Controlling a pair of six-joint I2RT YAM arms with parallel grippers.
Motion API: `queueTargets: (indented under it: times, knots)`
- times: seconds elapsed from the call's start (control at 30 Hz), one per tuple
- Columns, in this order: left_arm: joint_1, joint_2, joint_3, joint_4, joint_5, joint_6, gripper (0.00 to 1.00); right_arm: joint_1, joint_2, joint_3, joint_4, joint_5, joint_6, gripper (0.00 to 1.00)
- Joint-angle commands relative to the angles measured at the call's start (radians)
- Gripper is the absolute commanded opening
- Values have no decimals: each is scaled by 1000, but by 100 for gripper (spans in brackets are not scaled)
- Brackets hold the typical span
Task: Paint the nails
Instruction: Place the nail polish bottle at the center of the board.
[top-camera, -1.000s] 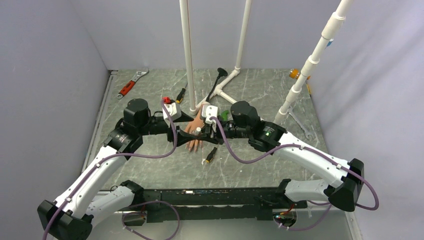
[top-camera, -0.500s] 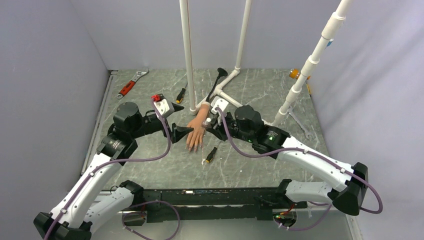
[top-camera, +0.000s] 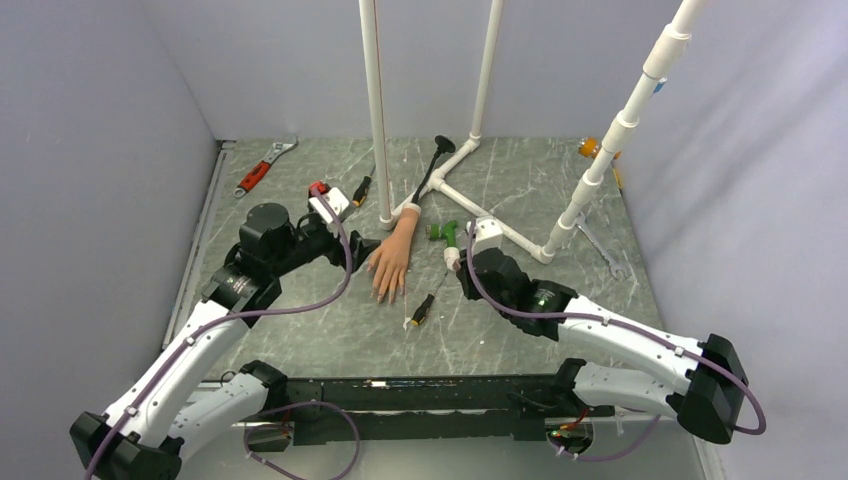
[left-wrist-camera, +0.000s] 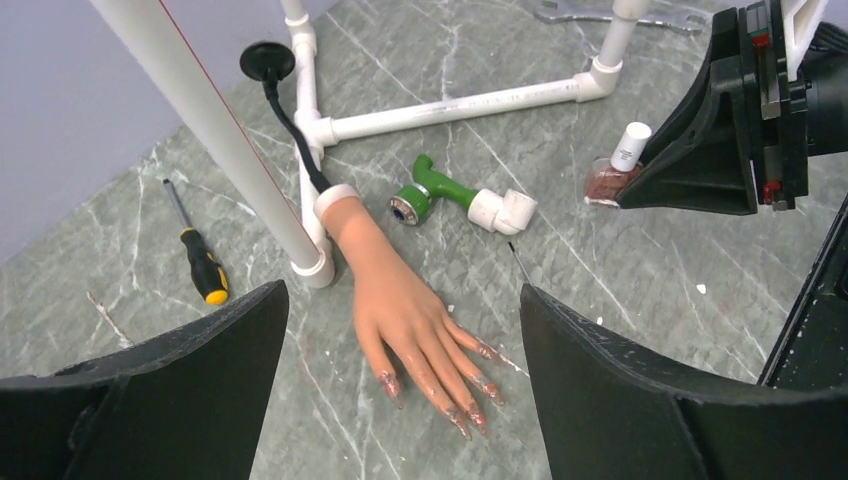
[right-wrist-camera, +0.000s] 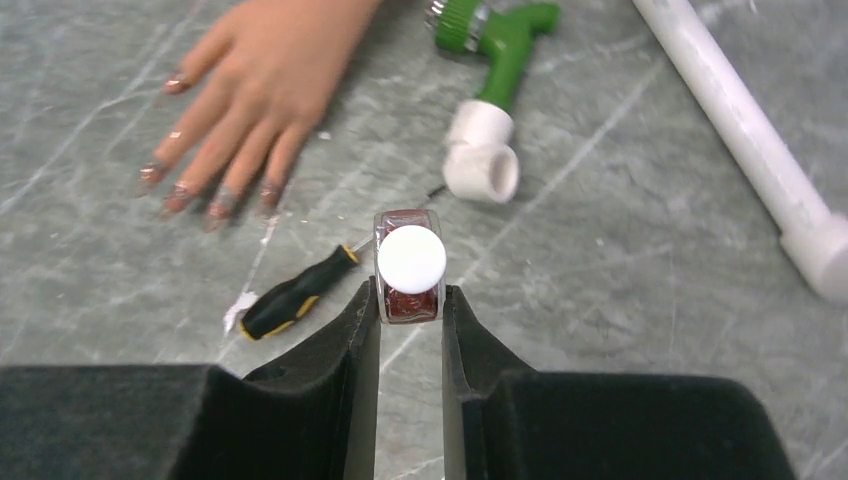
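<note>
The peach mannequin hand (top-camera: 392, 258) lies palm down on the grey table, its white cuff against a pipe foot. Its nails (left-wrist-camera: 470, 415) are smeared with reddish-brown polish, as the right wrist view also shows on the nails (right-wrist-camera: 215, 205). My left gripper (left-wrist-camera: 402, 290) hangs open just left of the hand, its fingers either side of the hand in its own view, touching nothing. My right gripper (right-wrist-camera: 410, 292) is shut on a small nail polish bottle (right-wrist-camera: 410, 265) of red polish with a white cap, held to the right of the hand (right-wrist-camera: 270, 70).
A black-and-yellow screwdriver (right-wrist-camera: 295, 292) lies just below the fingers. A green fitting with a white elbow (right-wrist-camera: 482, 160) sits right of the hand. White PVC pipes (top-camera: 500, 228) stand behind. A second screwdriver (left-wrist-camera: 200, 265), a red wrench (top-camera: 262, 170) and a steel spanner (top-camera: 600, 250) lie farther out.
Both grippers have drawn back from over the hand: the left one to the left, opening wide, the right one to the right with the bottle still in it.
</note>
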Motion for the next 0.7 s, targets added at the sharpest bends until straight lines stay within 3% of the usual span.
queueTargets:
  times: [0.0, 0.2, 0.67]
  knots:
    - [-40, 17, 37, -19, -68, 8, 87, 2, -37, -83, -5, 155, 191, 0]
    - [-89, 54, 49, -47, -101, 27, 84, 3, -20, -196, 62, 198, 262, 0]
    - [-135, 109, 60, -77, -132, 45, 83, 1, 117, -249, 134, 240, 311, 0]
